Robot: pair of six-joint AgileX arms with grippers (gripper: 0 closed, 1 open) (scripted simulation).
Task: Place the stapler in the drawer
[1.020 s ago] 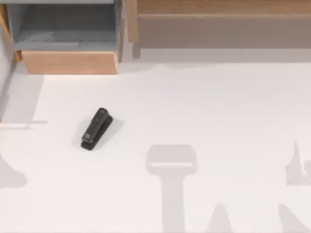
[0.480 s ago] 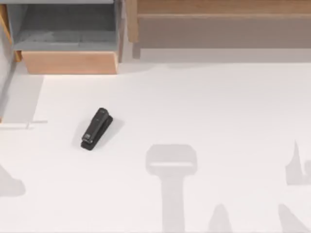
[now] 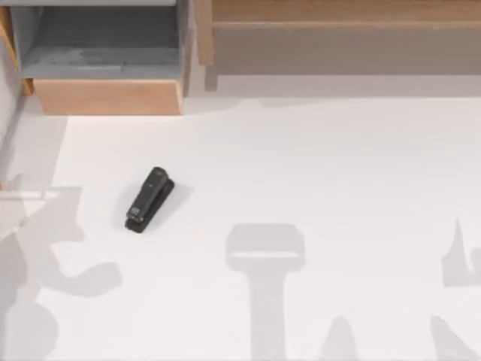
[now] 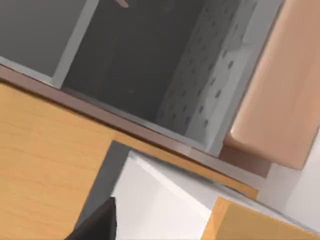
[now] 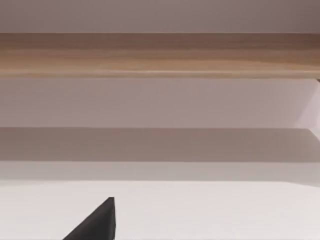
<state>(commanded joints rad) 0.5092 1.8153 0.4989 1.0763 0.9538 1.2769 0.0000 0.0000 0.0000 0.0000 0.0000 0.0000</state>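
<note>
stapler on table, drawer open, grippers unresolved

the stapler (image 3: 149, 200) lies flat on the white table (image 3: 323, 173), left of centre in the top view, its long axis slanted, rounded end toward the back. nothing touches it. the drawer (image 3: 109, 96) sits at the back left, well apart from the stapler, pulled out, its grey interior empty and its tan front panel facing the table. a long wooden shelf (image 3: 338, 30) runs along the back to the right of the drawer.

left wrist view: looks into the drawer (image 4: 210, 100), grey perforated wall and tan front panel; a dark fingertip (image 4: 100, 222) at the frame edge. right wrist view: the shelf (image 5: 160, 55) ahead, a dark fingertip (image 5: 97, 222) at the edge. claw state, both arms: cannot tell.
</note>
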